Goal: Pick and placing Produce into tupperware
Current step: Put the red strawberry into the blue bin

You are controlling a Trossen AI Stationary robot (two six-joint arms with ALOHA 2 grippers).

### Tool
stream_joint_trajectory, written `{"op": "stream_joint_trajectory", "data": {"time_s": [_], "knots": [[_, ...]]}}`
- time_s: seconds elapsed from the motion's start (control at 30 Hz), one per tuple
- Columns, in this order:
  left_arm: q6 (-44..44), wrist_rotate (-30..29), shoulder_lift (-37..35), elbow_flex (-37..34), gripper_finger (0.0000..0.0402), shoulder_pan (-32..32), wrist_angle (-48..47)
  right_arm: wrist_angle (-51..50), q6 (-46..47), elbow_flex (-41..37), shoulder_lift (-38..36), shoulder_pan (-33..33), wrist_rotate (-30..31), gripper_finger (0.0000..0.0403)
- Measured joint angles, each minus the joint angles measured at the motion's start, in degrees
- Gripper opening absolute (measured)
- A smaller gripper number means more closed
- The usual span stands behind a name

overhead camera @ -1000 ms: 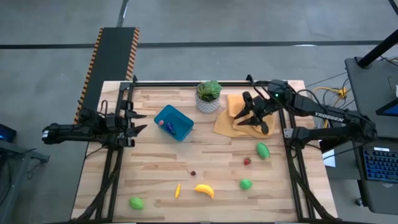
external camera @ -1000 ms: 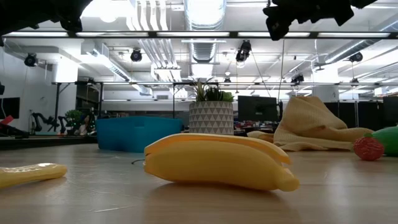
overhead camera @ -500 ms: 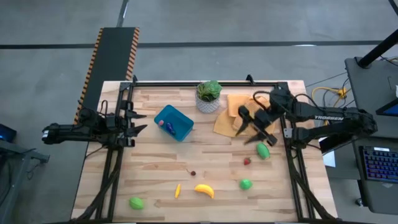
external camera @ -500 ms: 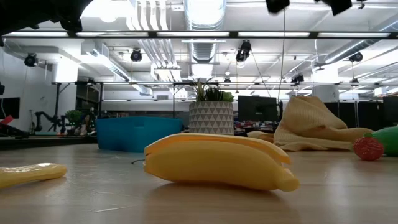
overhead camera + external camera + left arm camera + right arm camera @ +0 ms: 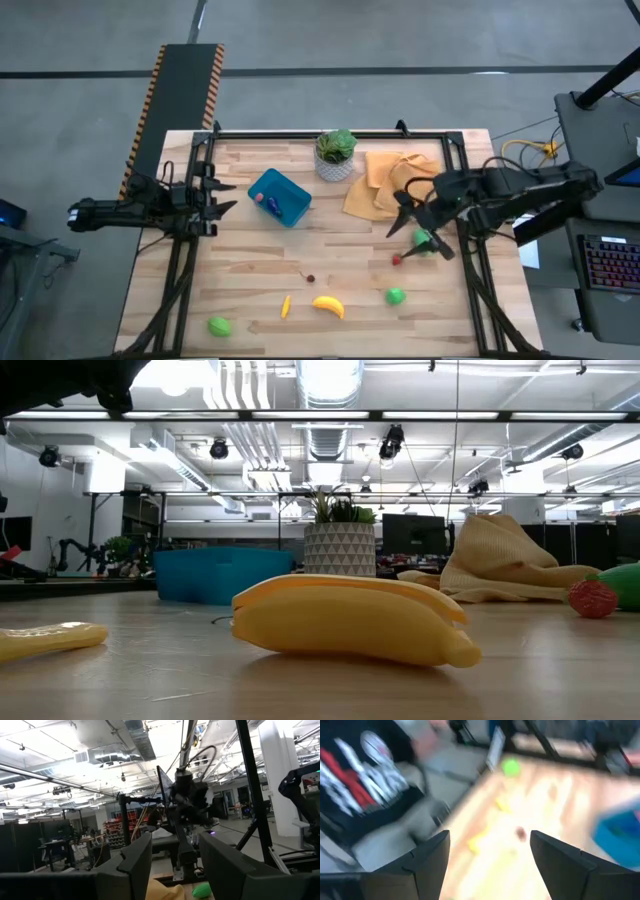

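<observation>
Blue-teal tupperware point(image 5: 279, 197) left of centre in the high view, tilted, with a small purple piece point(image 5: 258, 198) and a tiny reddish bit inside. Remaining produce scattered across the lower half of the table point(image 5: 250, 290): yellow banana point(image 5: 328, 305) at lower centre, small orange-yellow piece point(image 5: 286, 306) just left of it, green round piece point(image 5: 219, 325) at lower left, another green round piece point(image 5: 396, 296) at lower right, tiny brown one point(image 5: 310, 279) near centre, small red one point(image 5: 397, 260) right of centre, green oval piece point(image 5: 424, 240) just above and right of that. Right gripper point(image 5: 420, 228) poised over the green oval piece, fingers spread wide, nothing between them. Orange-yellow cloth point(image 5: 385, 177) upper right of centre, potted plant point(image 5: 336, 155) beside it at top centre. Left gripper point(image 5: 218, 197) parked at the table's left edge, fingers partly apart, holding nothing.
</observation>
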Motion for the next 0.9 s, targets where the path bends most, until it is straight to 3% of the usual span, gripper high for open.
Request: {"op": "stream_joint_trajectory", "data": {"time_s": [0.2,0.6,0.9], "knots": [[0.0,-0.3,0.0,0.0,0.0151,0.0,-0.5,-13.7,3.8,6.7,4.2,3.9,10.1,0.025],[0.0,-0.4,0.0,0.0,0.0151,0.0,-0.5,-11.4,6.5,6.7,16.4,3.8,10.6,0.0248],[0.0,-0.4,0.0,0.0,0.0151,0.0,-0.8,-21.7,9.7,9.4,24.4,3.7,13.1,0.0231]]}}
